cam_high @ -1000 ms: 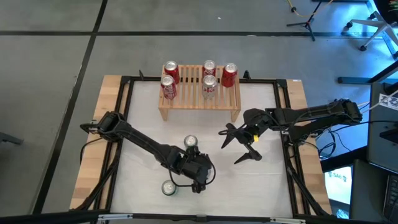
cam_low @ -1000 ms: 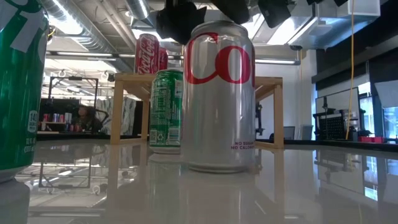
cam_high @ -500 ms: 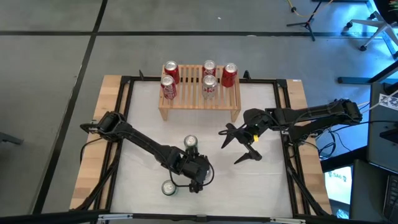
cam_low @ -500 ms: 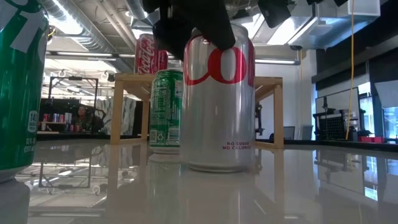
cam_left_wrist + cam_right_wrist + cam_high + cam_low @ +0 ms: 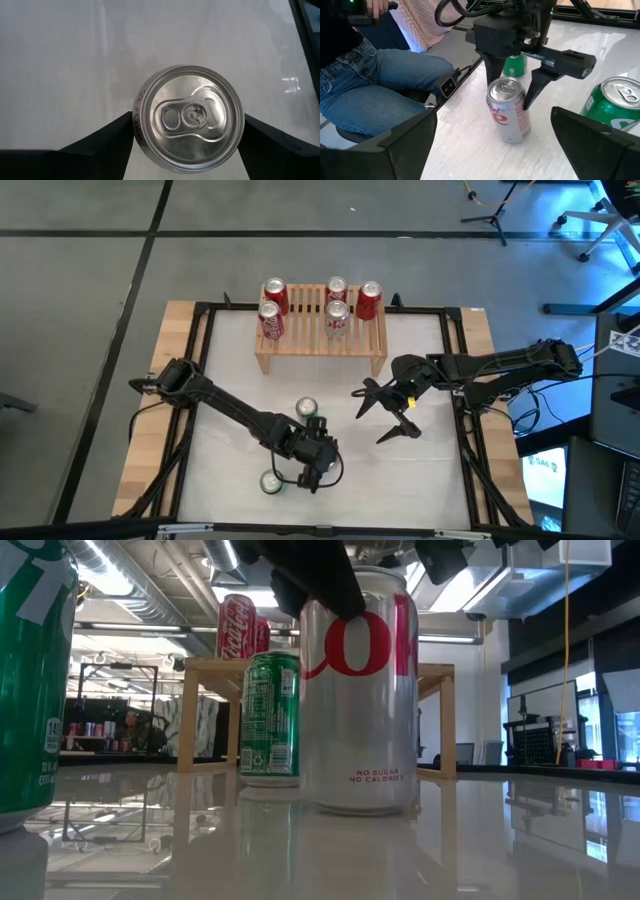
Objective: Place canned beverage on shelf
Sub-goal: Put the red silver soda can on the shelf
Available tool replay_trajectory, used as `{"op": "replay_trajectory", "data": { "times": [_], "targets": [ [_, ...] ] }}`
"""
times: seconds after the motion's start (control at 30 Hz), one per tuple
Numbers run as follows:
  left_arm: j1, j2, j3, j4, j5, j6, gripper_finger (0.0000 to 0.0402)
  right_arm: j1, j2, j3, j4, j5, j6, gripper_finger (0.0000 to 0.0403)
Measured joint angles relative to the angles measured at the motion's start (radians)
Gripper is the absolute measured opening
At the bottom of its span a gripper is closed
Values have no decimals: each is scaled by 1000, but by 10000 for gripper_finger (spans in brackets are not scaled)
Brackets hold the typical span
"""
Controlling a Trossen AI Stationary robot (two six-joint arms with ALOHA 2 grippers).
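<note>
Left gripper [image 5: 512, 87]: pointed down at a slant from above, fingers [image 5: 105, 137] set on either side of a silver can [image 5: 509, 114]; the can is closed upon and stands upright on the white table [image 5: 430, 470].

Green cans: one [image 5: 307, 409] just beyond the left gripper, toward the shelf; another [image 5: 271, 481] just beside it, on the near side.

Shelf [image 5: 320, 345]: well beyond the left gripper, at the far edge; five cans are held upright.

Right gripper [image 5: 392, 415]: held high, well to the side of the silver can, fingers spread wide, empty.

Silver can [image 5: 358, 705] — upright; slatted shelf [image 5: 320, 340] — five cans.
</note>
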Motion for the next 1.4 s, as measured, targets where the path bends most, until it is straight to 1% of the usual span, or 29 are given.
{"op": "replay_trajectory", "data": {
  "times": [0.27, 0.43, 0.53, 0.67, 0.97, 1.4],
  "targets": [
    [34, 0, 0, 7, 101, 84, 287, 0, 0, 0, 0, 0, 0, 386],
    [55, 2, -3, 61, 196, 134, 288, 0, 0, 0, 0, 0, 0, 386],
    [66, 3, -3, 88, 227, 146, 288, 0, 0, 0, 0, 0, 0, 386],
    [76, 3, -3, 89, 248, 195, 289, 0, 0, 0, 0, 0, 0, 386],
    [74, 3, -3, 68, 259, 370, 289, 0, 0, 0, 0, 0, 0, 386],
    [74, 3, -2, 70, 257, 361, 289, 0, 0, 0, 0, 0, 0, 386]
  ]
}}
